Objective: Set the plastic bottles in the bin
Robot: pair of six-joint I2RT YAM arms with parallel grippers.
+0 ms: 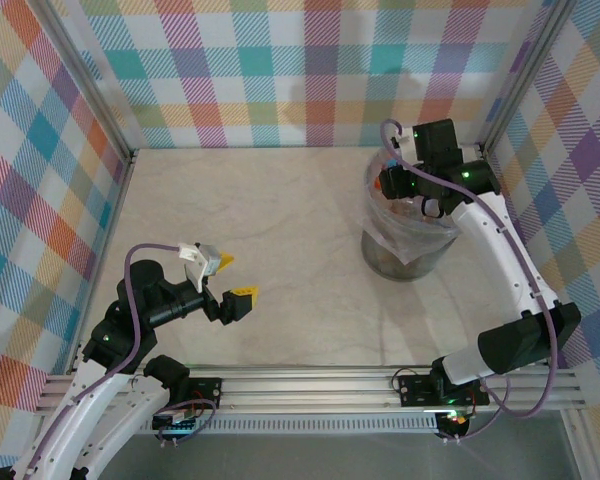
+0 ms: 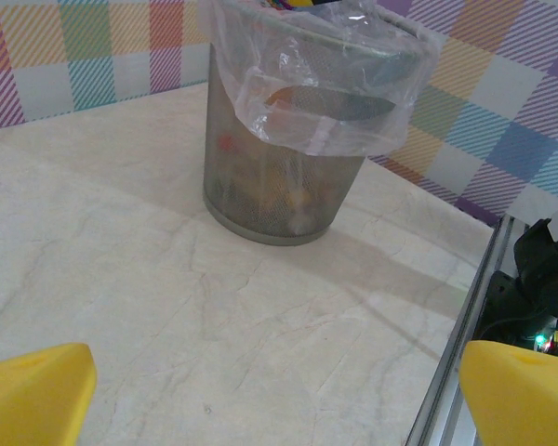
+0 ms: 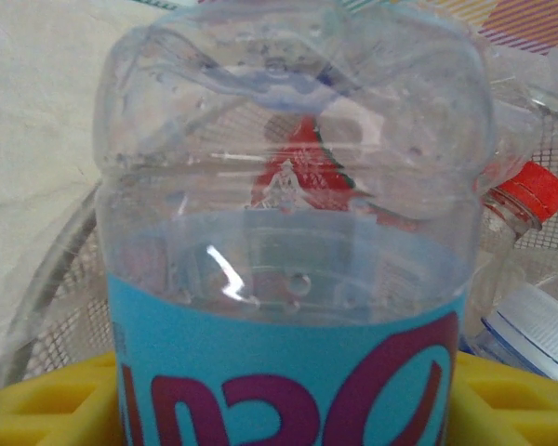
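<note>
Nearest to us, we are holding the left gripper [image 1: 232, 280] high over the marble-patterned table [image 1: 280, 210] at the near left. Its yellow fingers [image 2: 33, 395] are spread as wide as they go and are carrying nothing. Further out on the right, we are reaching the right arm across to the bin [image 1: 405, 262], a round grey mesh-looking wastebasket with a clear bag liner [image 2: 335, 130] folded over its rim. There the right gripper [image 3: 279, 418] is pinching a blue-labelled bottle [image 3: 293, 279], a clear plastic one, gripping it across the label between the yellow pads. Beyond it we are looking into the bin, where a red-capped bottle [image 3: 530, 190] and others are already lying. So we are judging this to be the drop step: the bottle is hanging over the mouth of the bin, not yet let go. The next move is calling for us to part the right fingers while the bottle is well inside the rim, so that it is falling into the liner rather than catching on the edge or tipping onto the table
</note>
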